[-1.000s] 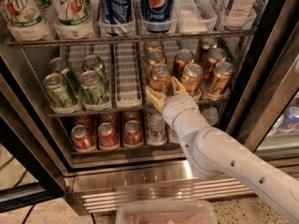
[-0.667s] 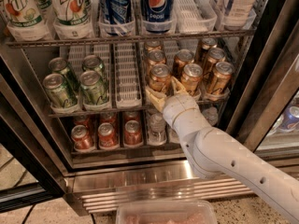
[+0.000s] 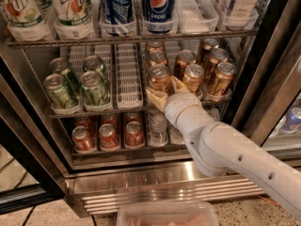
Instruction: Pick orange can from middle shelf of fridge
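The orange can (image 3: 159,76) we want stands at the front of its lane on the middle shelf (image 3: 94,113), leftmost of the copper row, upright, with a twin can (image 3: 193,77) just beside it on the right. The gripper (image 3: 168,92) is right at its lower body. The fingers (image 3: 156,98) are spread, one low at the can's front left, the other slipped into the gap towards the neighbour. Whether the pads touch metal, I can't tell.

To do this well, I'd say centre the can between the fingers, squeeze on the body and not the rim, then lift just clear of the tray lip and draw straight out, so the neighbour stays upright.

The white arm (image 3: 235,159) reaches in from lower right, angled up and left, crossing the fridge (image 3: 141,185) base, wrist level with the shelf.
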